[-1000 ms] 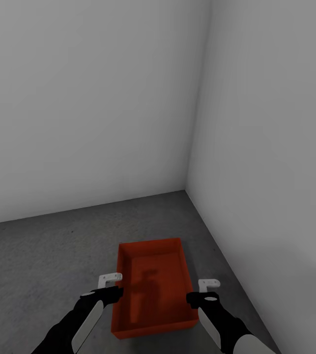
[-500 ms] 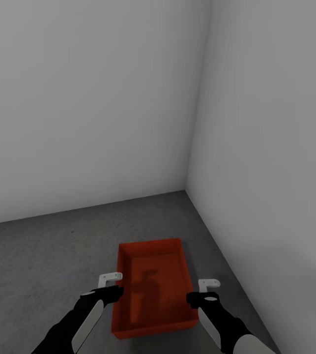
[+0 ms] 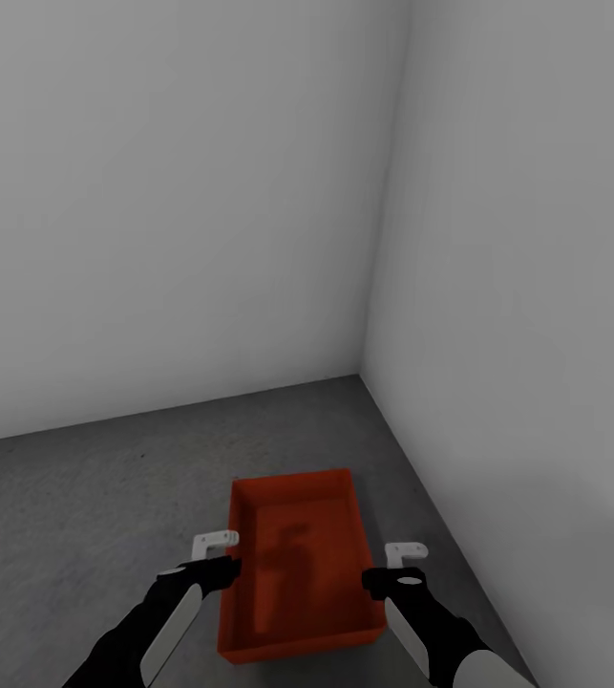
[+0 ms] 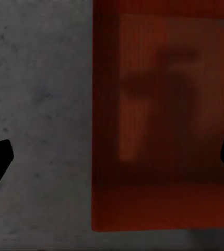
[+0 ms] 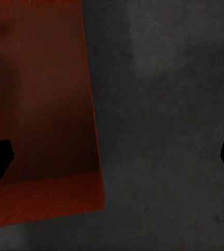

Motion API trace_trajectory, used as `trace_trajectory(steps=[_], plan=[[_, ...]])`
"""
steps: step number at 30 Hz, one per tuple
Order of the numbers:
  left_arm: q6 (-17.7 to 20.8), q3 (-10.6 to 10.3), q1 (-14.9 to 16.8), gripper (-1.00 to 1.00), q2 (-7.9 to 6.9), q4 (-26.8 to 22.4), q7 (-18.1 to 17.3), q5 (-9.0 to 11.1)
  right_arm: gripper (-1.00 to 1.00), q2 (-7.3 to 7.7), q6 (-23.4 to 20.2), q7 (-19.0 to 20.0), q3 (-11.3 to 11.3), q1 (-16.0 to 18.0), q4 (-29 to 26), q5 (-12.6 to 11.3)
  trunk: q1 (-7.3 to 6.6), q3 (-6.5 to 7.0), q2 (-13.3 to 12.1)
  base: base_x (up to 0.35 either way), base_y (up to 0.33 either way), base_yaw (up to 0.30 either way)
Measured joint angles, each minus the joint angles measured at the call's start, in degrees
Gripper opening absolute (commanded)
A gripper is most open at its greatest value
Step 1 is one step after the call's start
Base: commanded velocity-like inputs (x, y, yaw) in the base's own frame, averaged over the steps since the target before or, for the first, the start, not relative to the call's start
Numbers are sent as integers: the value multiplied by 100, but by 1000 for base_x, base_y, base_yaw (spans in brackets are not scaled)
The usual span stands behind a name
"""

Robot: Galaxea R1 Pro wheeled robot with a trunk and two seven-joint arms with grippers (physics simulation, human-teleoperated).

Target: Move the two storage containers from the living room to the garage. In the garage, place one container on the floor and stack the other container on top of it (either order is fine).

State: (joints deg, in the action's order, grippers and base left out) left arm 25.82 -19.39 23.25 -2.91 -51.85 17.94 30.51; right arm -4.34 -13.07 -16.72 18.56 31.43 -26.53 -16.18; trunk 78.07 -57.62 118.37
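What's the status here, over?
Both hands open: left hand, right hand, flanking the bin. Bin sits empty on the floor, near the wall corner. Nothing in the way.

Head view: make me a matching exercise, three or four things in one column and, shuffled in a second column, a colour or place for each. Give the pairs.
Things
1. storage container
2. floor
3. walls
4. left gripper

Descriptions
A. plain grey-white, meeting in a corner
B. orange-red, open-topped, resting on the concrete
C. dark grey and rough
D. black fingers, above the bin's left long side

Pairs: 1-B, 2-C, 3-A, 4-D

The right gripper hangs likewise by the bin's other long side; both grippers are open and hold nothing.
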Motion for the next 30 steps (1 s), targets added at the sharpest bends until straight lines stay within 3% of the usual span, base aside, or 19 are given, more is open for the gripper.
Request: trace_trajectory(steps=[23,30], plan=[[0,7,0,100,0,53,2,0,100,-2,-18,-9,-5,0,0,-2,-505,413,-923,0,0,0],[0,10,0,100,0,53,3,-1,100,-2,-18,-9,-5,0,0,-2,-506,413,-924,0,0,0]])
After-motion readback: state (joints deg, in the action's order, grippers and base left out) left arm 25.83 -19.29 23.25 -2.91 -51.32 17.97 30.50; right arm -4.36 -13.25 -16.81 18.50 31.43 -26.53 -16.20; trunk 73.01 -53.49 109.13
